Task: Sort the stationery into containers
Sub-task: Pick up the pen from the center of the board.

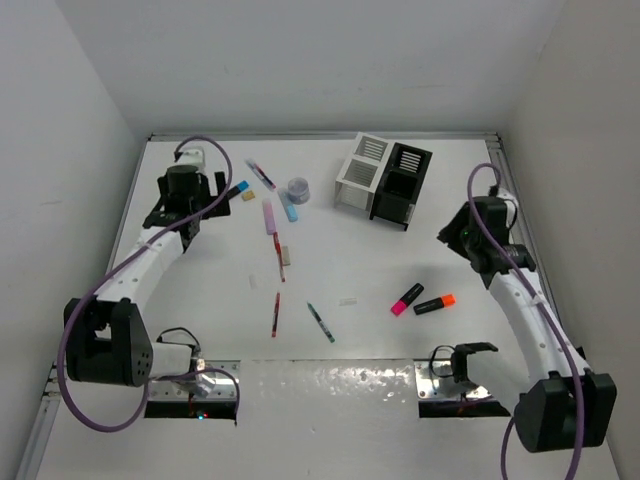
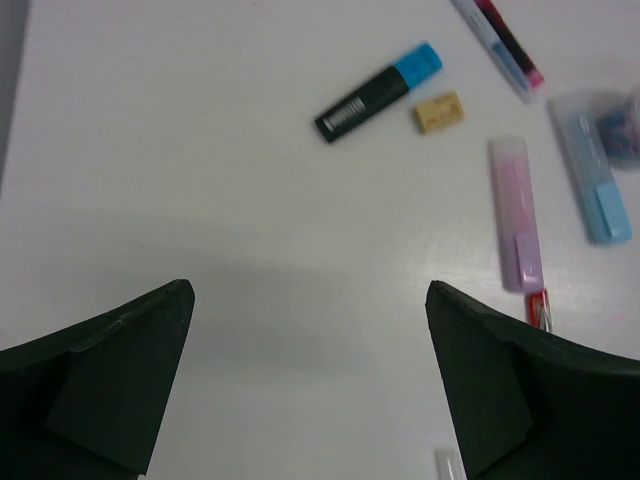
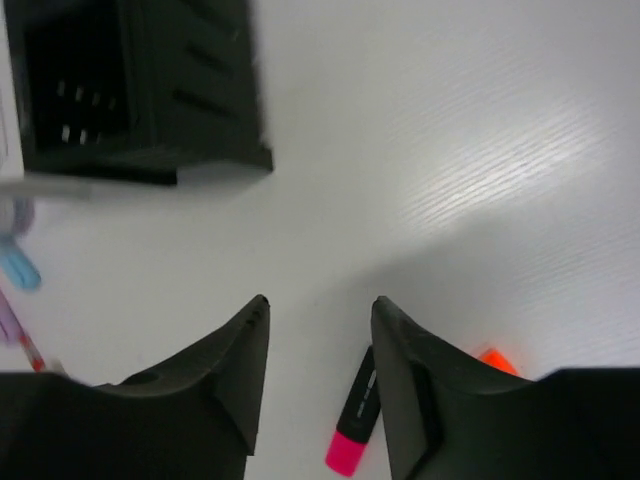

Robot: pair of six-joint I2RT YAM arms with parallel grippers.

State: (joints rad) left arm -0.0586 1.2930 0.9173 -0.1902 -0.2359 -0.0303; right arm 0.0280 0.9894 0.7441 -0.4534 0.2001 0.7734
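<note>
My left gripper (image 1: 210, 200) (image 2: 308, 292) is open and empty, hovering over bare table at the far left. Just beyond it lie a blue-ended highlighter (image 2: 378, 92) (image 1: 238, 188), a beige eraser (image 2: 439, 111), a pink stick (image 2: 517, 213) and a blue stick (image 2: 592, 168). My right gripper (image 1: 455, 232) (image 3: 320, 302) is open and empty, above the table between the black bin (image 3: 150, 80) and a pink-ended highlighter (image 3: 355, 415) (image 1: 407, 299). An orange-ended highlighter (image 1: 435, 304) lies beside it. The white bin (image 1: 362, 170) joins the black bin (image 1: 402, 185).
A greyish round piece (image 1: 298, 188) and a pink-white pen (image 1: 262, 175) lie at the back. Two red pens (image 1: 276, 314) and a green pen (image 1: 320, 322) lie mid-table, with a small clear piece (image 1: 347, 300) nearby. White walls close in the table on three sides.
</note>
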